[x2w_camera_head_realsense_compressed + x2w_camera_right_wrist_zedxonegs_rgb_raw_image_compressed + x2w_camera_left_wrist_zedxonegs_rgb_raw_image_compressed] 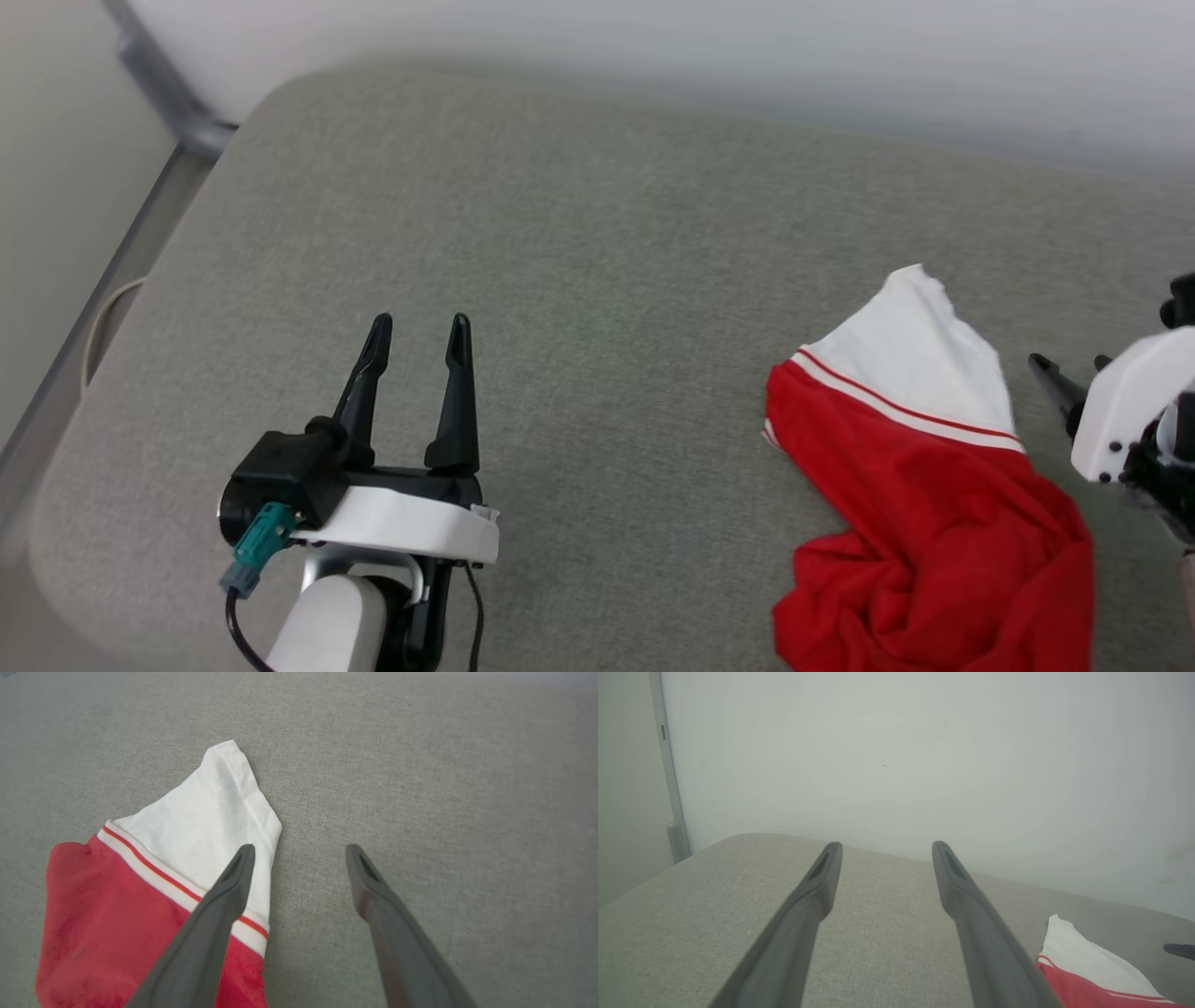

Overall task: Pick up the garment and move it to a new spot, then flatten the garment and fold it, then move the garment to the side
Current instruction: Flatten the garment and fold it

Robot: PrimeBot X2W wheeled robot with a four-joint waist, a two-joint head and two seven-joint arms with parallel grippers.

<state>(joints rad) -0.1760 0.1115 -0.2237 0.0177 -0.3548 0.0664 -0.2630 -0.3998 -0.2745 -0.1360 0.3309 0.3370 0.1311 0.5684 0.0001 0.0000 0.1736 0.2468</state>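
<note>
The garment, a bright red shirt with a white sleeve and striped trim, lies crumpled on the grey cushion at the lower right of the head view. Its white sleeve points up and away. My right gripper hovers open at the sleeve's right edge, its left finger over the fabric and nothing between the jaws; in the head view it sits at the far right. Far to the left my left gripper stands open over bare cushion. The garment shows at the lower right of the left wrist view.
The grey fabric cushion has a rounded left edge and far-left corner. A pale wall rises behind it. A grey metal post stands at the upper left beyond the cushion.
</note>
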